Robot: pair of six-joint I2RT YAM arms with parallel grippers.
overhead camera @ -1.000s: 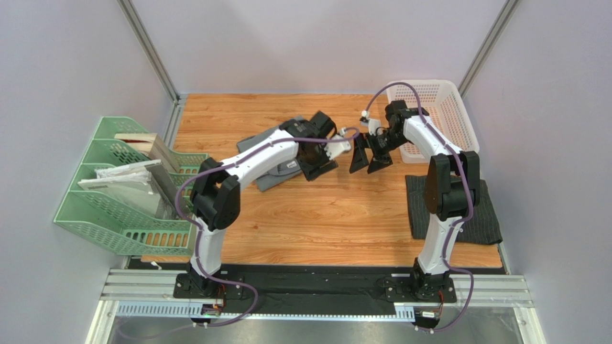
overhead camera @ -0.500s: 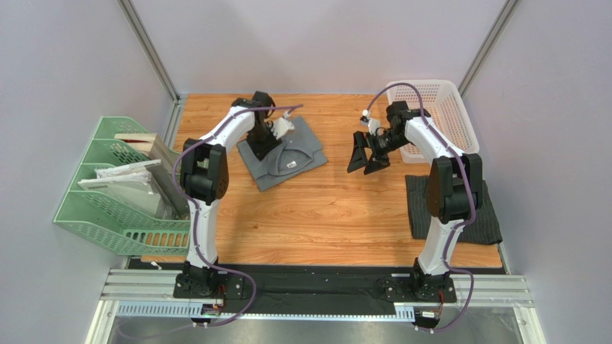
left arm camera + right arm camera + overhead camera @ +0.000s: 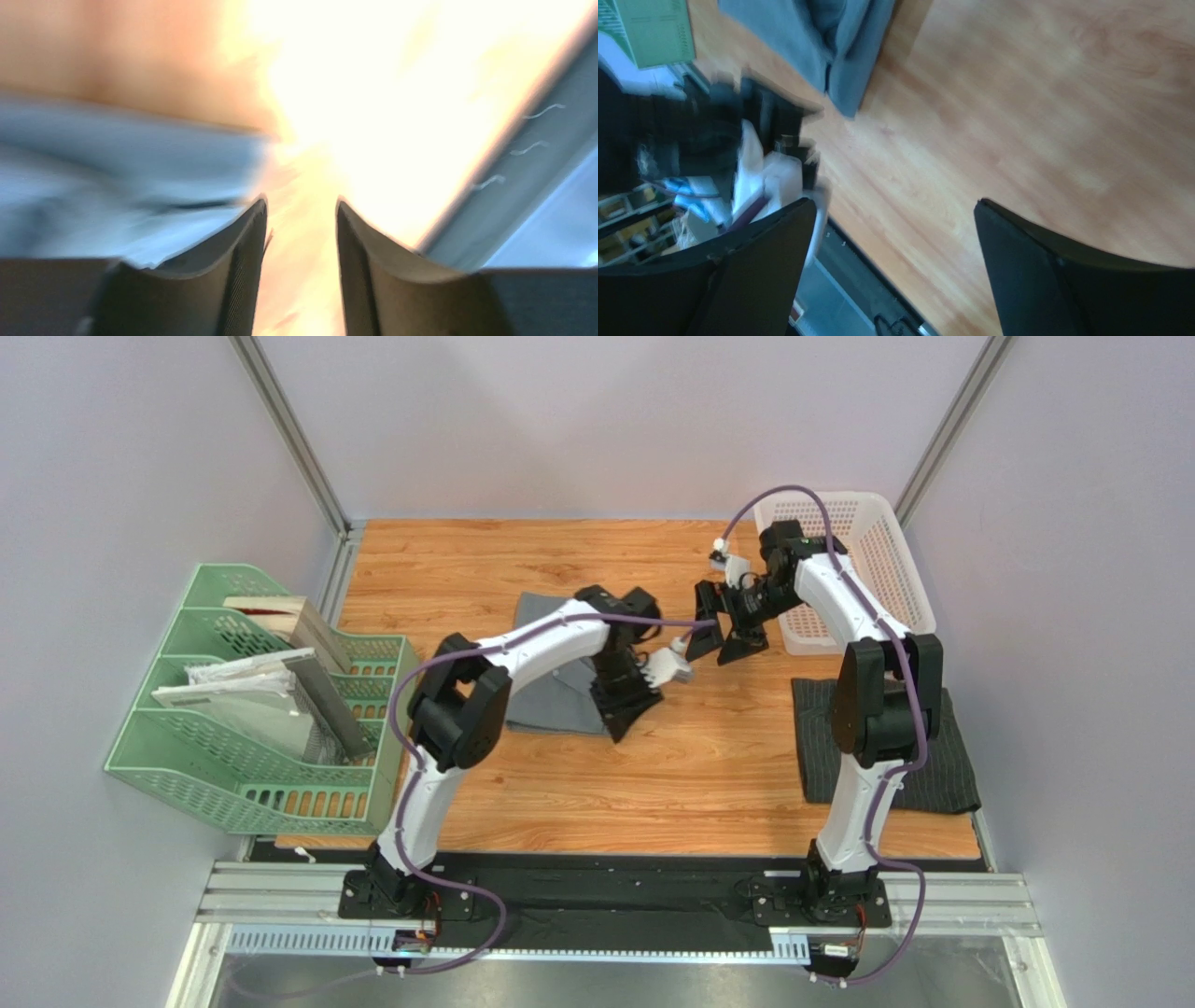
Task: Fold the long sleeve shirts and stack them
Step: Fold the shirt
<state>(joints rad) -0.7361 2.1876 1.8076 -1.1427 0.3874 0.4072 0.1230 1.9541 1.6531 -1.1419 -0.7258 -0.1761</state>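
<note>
Grey shirt [image 3: 544, 706] beside slightly parted, empty left gripper [image 3: 300, 208]

I stood in a lab test cell: plain grey walls [image 3: 112, 476] boxed my wooden surface [image 3: 659, 784], edged by aluminium rails [image 3: 267, 896].

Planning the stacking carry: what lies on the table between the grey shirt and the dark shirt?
Top external view: bare wooden table between grey shirt and dark shirt, apart from the left end effector at the grey shirt's edge and the open right one hanging over the table.
</note>
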